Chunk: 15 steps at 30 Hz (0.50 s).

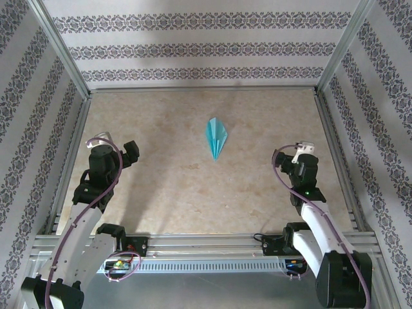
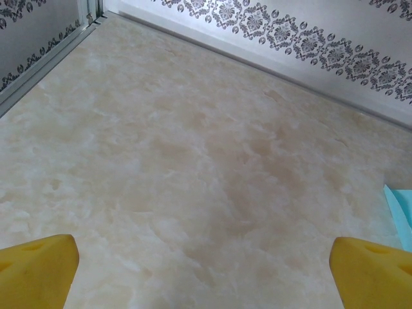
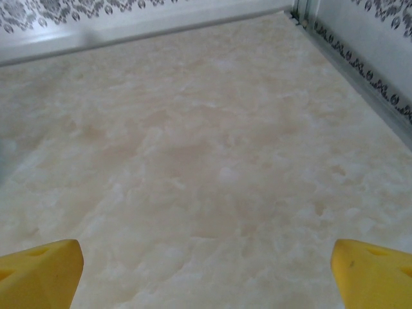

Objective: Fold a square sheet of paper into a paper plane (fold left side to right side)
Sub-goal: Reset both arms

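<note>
The square sheet of paper lies folded into a slim cyan paper plane (image 1: 216, 137) flat on the beige table (image 1: 167, 193), a little behind the middle, its point toward the near edge. A corner of the plane (image 2: 401, 210) shows at the right edge of the left wrist view. My left gripper (image 1: 131, 153) is left of the plane and well apart from it. It stands open (image 2: 206, 278), its yellow fingertips (image 2: 38, 270) wide with bare table between. My right gripper (image 1: 299, 156) is to the plane's right, likewise apart and open (image 3: 206, 277), holding nothing.
Patterned walls (image 1: 193, 48) with metal frame rails (image 1: 69, 161) enclose the table on three sides. The back wall's base (image 2: 309, 64) and the right side rail (image 3: 360, 71) lie ahead of the grippers. A metal rail with cables (image 1: 206, 248) runs along the near edge.
</note>
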Each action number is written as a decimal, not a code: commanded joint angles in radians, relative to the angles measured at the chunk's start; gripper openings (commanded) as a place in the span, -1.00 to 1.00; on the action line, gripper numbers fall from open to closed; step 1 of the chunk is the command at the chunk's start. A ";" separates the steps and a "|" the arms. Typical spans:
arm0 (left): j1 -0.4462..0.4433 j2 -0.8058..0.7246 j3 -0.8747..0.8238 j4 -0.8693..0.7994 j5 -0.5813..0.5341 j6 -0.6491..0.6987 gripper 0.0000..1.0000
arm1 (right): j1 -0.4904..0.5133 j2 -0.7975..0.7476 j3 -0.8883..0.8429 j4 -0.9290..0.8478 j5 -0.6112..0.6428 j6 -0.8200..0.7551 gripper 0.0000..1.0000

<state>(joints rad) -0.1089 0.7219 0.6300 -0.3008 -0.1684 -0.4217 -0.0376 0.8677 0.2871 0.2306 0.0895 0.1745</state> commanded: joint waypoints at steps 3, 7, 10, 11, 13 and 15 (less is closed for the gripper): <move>0.014 -0.007 -0.015 -0.008 -0.029 0.034 1.00 | -0.015 0.103 -0.028 0.241 -0.018 -0.025 0.97; 0.015 -0.004 -0.016 -0.011 -0.035 0.037 1.00 | -0.015 0.182 -0.031 0.341 -0.037 -0.041 0.97; 0.015 -0.004 -0.019 -0.014 -0.041 0.040 1.00 | -0.015 0.228 -0.034 0.410 -0.057 -0.067 0.96; 0.015 -0.004 -0.018 -0.015 -0.043 0.041 1.00 | -0.015 0.243 -0.031 0.428 -0.060 -0.073 0.96; 0.015 -0.004 -0.016 -0.015 -0.045 0.042 1.00 | -0.015 0.270 -0.031 0.459 -0.069 -0.084 0.97; 0.016 -0.003 -0.011 -0.020 -0.049 0.043 1.00 | -0.015 0.298 -0.038 0.508 -0.085 -0.091 0.97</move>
<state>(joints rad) -0.1089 0.7227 0.6209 -0.3019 -0.1932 -0.4057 -0.0441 1.1408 0.2642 0.6117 0.0418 0.1165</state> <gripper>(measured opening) 0.998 0.984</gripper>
